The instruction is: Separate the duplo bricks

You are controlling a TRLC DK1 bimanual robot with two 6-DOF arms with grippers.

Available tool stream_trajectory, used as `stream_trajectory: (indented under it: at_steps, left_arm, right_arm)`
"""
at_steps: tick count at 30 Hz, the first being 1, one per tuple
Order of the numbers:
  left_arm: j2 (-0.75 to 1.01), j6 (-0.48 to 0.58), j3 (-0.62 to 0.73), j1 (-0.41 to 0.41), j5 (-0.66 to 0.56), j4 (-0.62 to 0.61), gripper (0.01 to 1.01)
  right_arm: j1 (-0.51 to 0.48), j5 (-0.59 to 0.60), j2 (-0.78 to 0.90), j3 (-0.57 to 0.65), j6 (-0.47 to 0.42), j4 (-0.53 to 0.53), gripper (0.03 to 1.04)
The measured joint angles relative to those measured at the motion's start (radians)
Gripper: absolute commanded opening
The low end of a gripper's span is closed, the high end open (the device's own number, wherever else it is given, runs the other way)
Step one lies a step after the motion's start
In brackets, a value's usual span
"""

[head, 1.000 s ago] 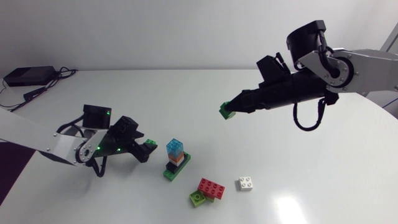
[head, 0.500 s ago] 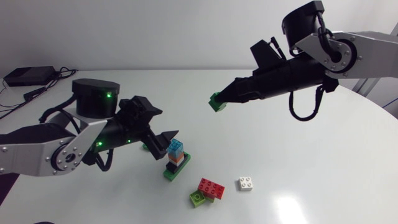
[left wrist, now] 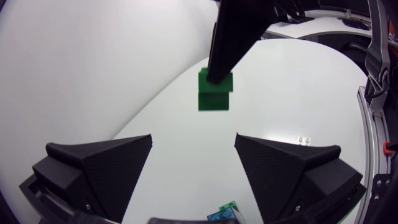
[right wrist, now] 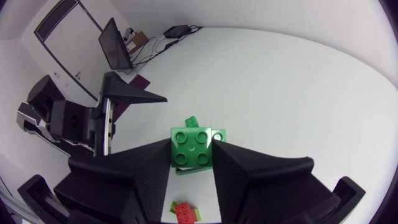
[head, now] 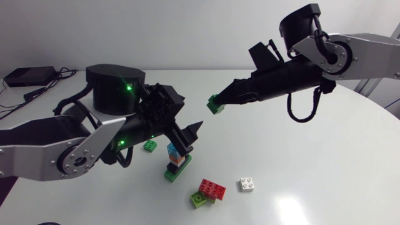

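Head view, with both wrist views. Over the last second the left gripper (head: 187, 137) rises from table level at the left of the stack (head: 175, 162) and swings in above it; its fingers now stand spread and grasp nothing, one wedge on each side of the air over the blue brick (head: 174, 149). The small green brick (head: 150, 145) that sat at its fingertips 1 second ago now lies released on the table (head: 325, 175), just beside the stack and apart from it. In the same interval the right gripper (head: 220, 102) drifts toward the middle, clenched throughout on two joined dark green bricks (head: 215, 106) held high in the air (the right wrist view shows both fingers pressed against their sides). Judgement: 3 green bricks are already detached, 1 parked and 2 not yet set down. The stack remains joined, from the blue brick down to the green base brick (head: 178, 172), and the left arm appears to be heading for the green bricks in the right gripper. The red brick (head: 212, 187) rests on a lime brick (head: 199, 199); the white brick (head: 247, 184) lies alone.
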Motion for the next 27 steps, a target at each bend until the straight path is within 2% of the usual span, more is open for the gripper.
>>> stream_trajectory:
  at_steps: [7,15,17,24,27]
  left_arm:
    - [0.024,-0.001,0.047,-0.055,-0.018,-0.001,0.908]
    - [0.066,-0.008,0.055,-0.063,-0.021,0.003,0.902]
    - [0.073,-0.008,0.058,-0.064,-0.021,0.010,0.867]
    - [0.075,-0.008,0.078,-0.067,-0.028,0.023,0.864]
    - [0.079,-0.008,0.085,-0.067,-0.032,0.029,0.787]
  right_arm:
    - [-0.002,-0.055,0.011,-0.001,0.022,0.024,0.23]
    - [-0.037,-0.175,0.011,-0.004,0.065,0.053,0.23]
    - [-0.044,-0.188,0.011,-0.009,0.072,0.053,0.23]
    - [-0.054,-0.209,0.027,-0.015,0.080,0.053,0.23]
    - [-0.054,-0.210,0.032,-0.021,0.080,0.053,0.23]
